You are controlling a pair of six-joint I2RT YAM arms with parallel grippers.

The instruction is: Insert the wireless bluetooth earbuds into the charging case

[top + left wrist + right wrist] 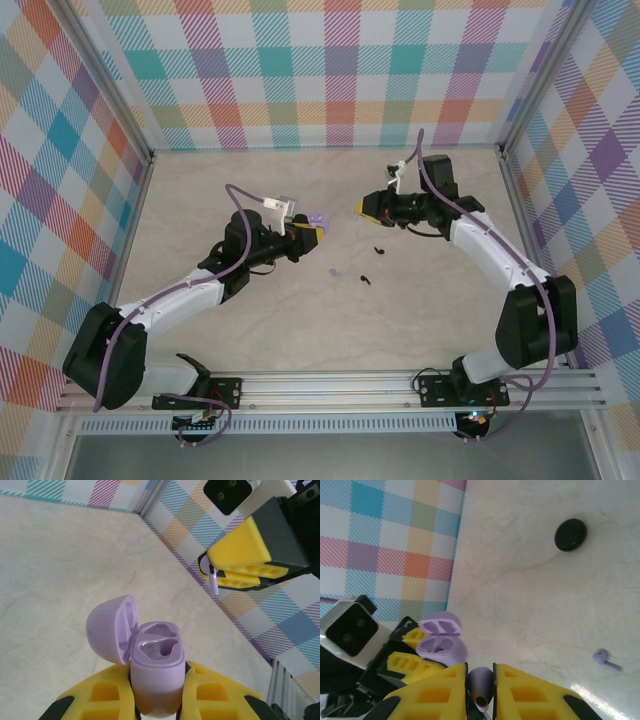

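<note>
The table carries the loose pieces, and above it my two arms meet near the middle. My left gripper is clamped around the base of the lilac charging case, whose lid is flipped open to one side. My right gripper is closed on one lilac earbud, held near the case but apart from it. By my judgement nothing is seated yet: this first earbud has to go in, then the second lilac earbud, which lies on the table. Two black earbuds lie on the table as well, and so does a rounded black case. The left wrist view gives what the others cannot. It looks straight down into both sockets, which appear empty, and it shows the pinched earbud's stem hanging below my right fingers. The right wrist view shows the spare lilac earbud's shape and the black case clearly. The top view resolves the earbuds only as specks, but it alone shows the gap between my grippers and both black ones together.
</note>
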